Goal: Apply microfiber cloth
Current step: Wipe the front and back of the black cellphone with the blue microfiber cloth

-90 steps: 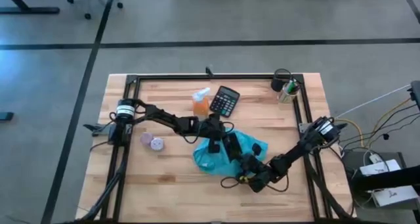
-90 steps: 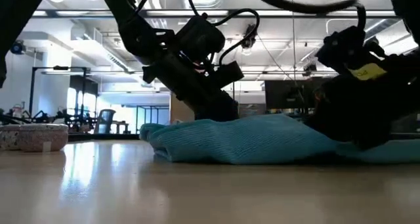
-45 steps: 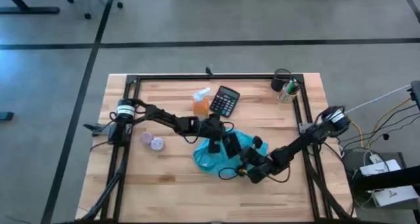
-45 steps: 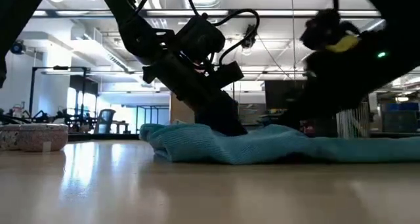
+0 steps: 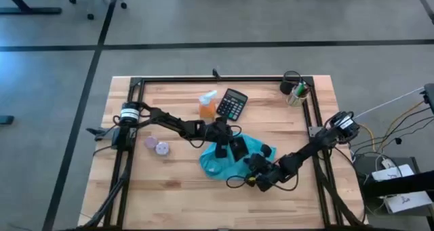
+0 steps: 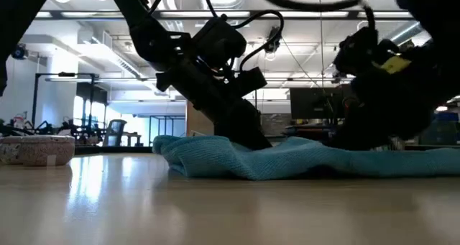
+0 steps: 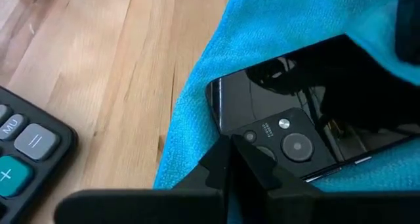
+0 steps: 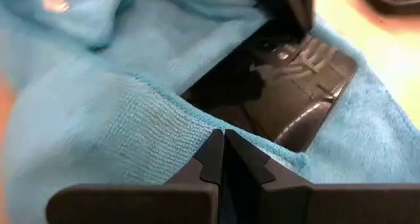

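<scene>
The turquoise microfiber cloth [image 5: 217, 164] lies bunched on the wooden table, right of its middle; it also shows in the low view [image 6: 287, 159]. A glossy black phone [image 7: 295, 112] lies on it, camera lenses up. A fold of the cloth covers part of the phone [image 8: 289, 99]. My left gripper [image 5: 228, 150] is shut, its tips down at the phone's lens corner. My right gripper [image 5: 253, 167] comes from the table's right, shut at the fold's edge. The black calculator [image 5: 232, 103] lies at the far side. My left gripper sets its shut fingertips [image 7: 230, 159] on the phone's corner beside the camera lenses [image 7: 252, 140], slanting down from the table's left. The phone lies flat on the cloth. My right gripper has its shut tips at the edge of the cloth fold [image 8: 197, 129] that lies over the phone, coming slanting from the table's right and near side. One layer or several, I cannot tell. The rest of the cloth rests slack on the table.
An orange spray bottle [image 5: 208, 106] stands left of the calculator. Two small round containers [image 5: 157, 146] sit toward the left. A mesh pen holder [image 5: 296, 92] stands at the far right corner. A black frame [image 5: 224, 79] runs round the tabletop.
My right gripper has stayed in about the same spot, over the cloth and by the phone. The cloth's right part, humped up a second ago, now lies lower and flatter.
</scene>
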`<state>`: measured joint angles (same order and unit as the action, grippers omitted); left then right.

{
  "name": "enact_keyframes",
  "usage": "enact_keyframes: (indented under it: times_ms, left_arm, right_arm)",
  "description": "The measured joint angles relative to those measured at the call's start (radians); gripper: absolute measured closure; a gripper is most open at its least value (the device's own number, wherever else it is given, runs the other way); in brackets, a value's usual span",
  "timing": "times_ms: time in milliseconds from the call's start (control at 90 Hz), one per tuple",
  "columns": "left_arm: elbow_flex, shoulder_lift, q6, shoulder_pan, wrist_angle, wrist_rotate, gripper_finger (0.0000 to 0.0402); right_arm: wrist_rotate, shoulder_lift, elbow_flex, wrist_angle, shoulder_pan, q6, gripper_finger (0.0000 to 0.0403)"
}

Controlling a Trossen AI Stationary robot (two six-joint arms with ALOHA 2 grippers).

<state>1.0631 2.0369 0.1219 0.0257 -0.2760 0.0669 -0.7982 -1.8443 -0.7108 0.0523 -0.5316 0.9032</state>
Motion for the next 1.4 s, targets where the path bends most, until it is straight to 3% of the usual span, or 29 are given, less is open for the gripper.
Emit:
enact_keyframes:
  times_ms: [111, 244, 356, 544, 656, 1044, 1400]
  left_arm:
    - [0.000, 0.000, 0.000, 0.000, 0.000, -0.002, 0.0401]
    - [0.000, 0.000, 0.003, 0.000, 0.004, -0.005, 0.0401]
    - [0.000, 0.000, 0.007, 0.004, 0.005, -0.005, 0.0401]
    - [0.001, 0.000, 0.007, 0.005, 0.005, -0.006, 0.0401]
    - [0.001, 0.000, 0.007, 0.005, 0.005, -0.007, 0.0401]
    - [0.001, 0.000, 0.000, 0.005, 0.005, -0.007, 0.0401]
    - [0.001, 0.000, 0.000, 0.005, 0.005, -0.007, 0.0401]
  right_arm:
    - [-0.091, -0.011, 0.022, -0.033, 0.015, 0.042, 0.0403]
    - [-0.116, -0.012, 0.042, -0.016, 0.004, 0.059, 0.0403]
    - [-0.110, -0.017, 0.047, 0.021, -0.045, 0.016, 0.0403]
    - [-0.137, -0.017, 0.079, 0.026, -0.181, 0.199, 0.0403]
    - [-0.164, -0.018, 0.080, 0.044, -0.239, 0.204, 0.0403]
    - [-0.052, -0.021, 0.080, 0.392, -0.217, -0.115, 0.0403]
    - [-0.018, -0.019, 0.079, 0.519, -0.097, -0.360, 0.0403]
